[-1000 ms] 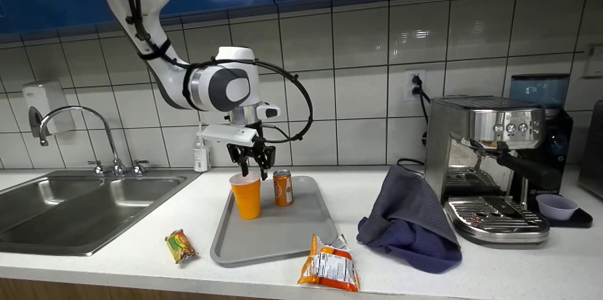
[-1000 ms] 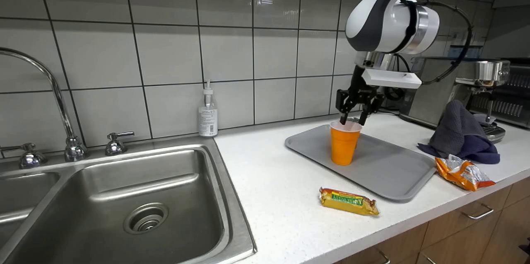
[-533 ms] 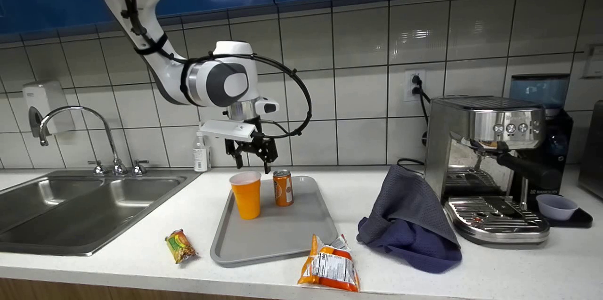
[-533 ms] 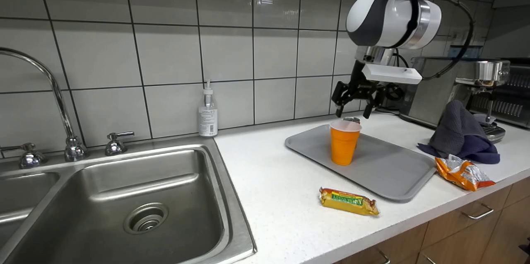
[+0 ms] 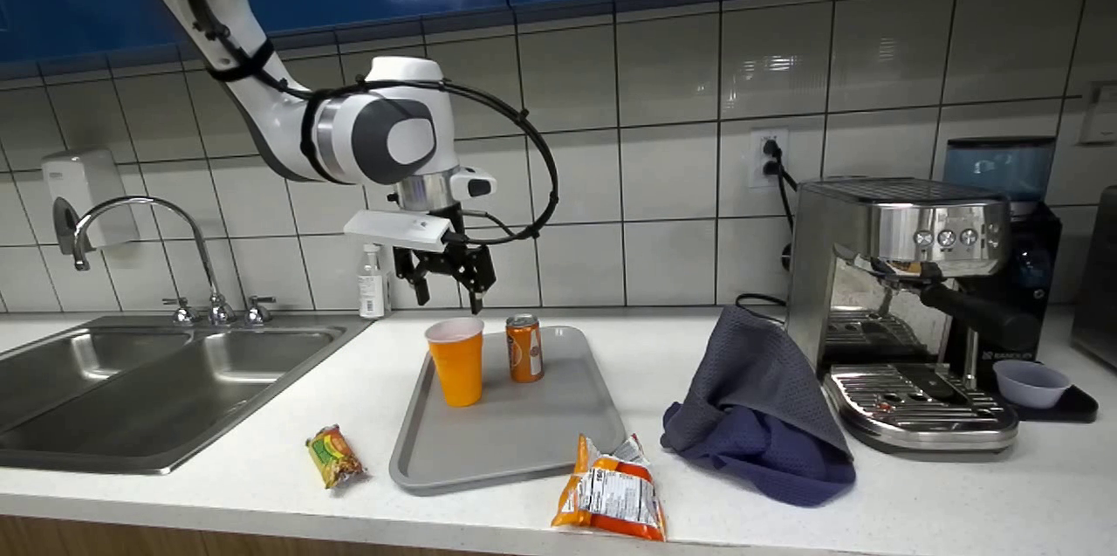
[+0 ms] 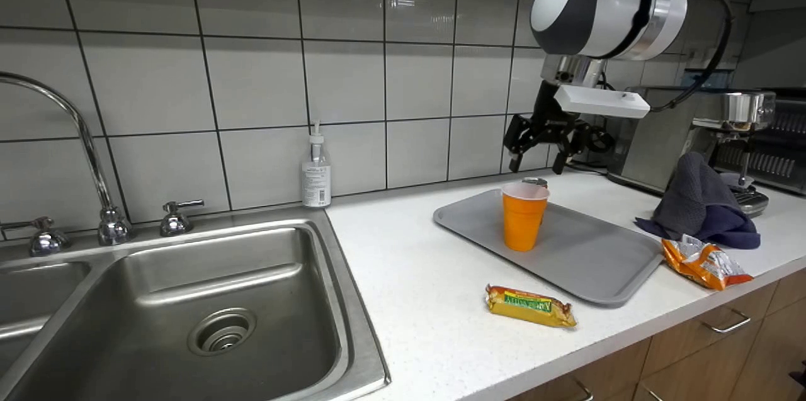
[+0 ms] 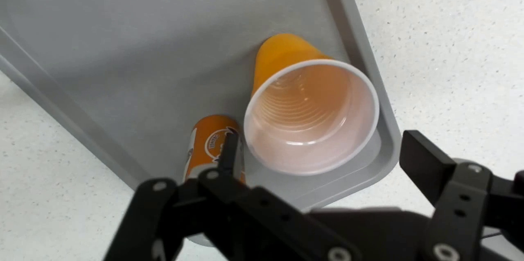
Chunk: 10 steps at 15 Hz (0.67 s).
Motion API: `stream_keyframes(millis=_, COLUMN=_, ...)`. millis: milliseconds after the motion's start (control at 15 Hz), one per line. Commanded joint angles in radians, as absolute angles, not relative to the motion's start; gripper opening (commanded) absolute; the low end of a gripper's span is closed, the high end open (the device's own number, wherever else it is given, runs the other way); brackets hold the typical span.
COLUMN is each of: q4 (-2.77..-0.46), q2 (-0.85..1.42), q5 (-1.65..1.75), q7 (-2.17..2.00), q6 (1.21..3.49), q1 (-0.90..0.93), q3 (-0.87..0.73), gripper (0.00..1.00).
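My gripper (image 5: 449, 298) is released, jaws spread wide, hanging above the gray tray (image 5: 541, 425) at its end nearest the tiled wall (image 5: 663, 163). Orange cup (image 5: 456, 368): upright on the tray at that end, by the long edge facing the sink (image 6: 347, 306); in both exterior views I see a gap between its rim and the fingers overhead. Orange can (image 5: 524, 351): upright on the tray just beside the cup, apart; a finger partly hides it in my wrist view. Snack bar (image 6: 530, 306): lying on the counter (image 5: 262, 477), off the tray's sink-facing edge. Chip bag (image 5: 609, 490): at the tray's front corner away from the sink; whether they touch, I cannot tell. Dark cloth (image 5: 759, 416): heaped off the tray's other long side, espresso machine (image 5: 907, 229) beyond.
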<state>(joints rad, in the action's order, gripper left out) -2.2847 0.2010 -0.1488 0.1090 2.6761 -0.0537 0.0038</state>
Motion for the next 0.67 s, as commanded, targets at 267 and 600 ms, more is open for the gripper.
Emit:
stream_keyframes(millis=267, q4=-2.441, q2=0.051, q5=-0.055, q7=0.052, q6=2.690, q1=0.009, q3=0.010, gripper=1.00)
stream_keyframes(millis=600, q4=-2.514, q2=-0.008, q5=0.052, q7=-0.014, q6=2.697, q1=0.044, q3=0.021, gripper=1.00)
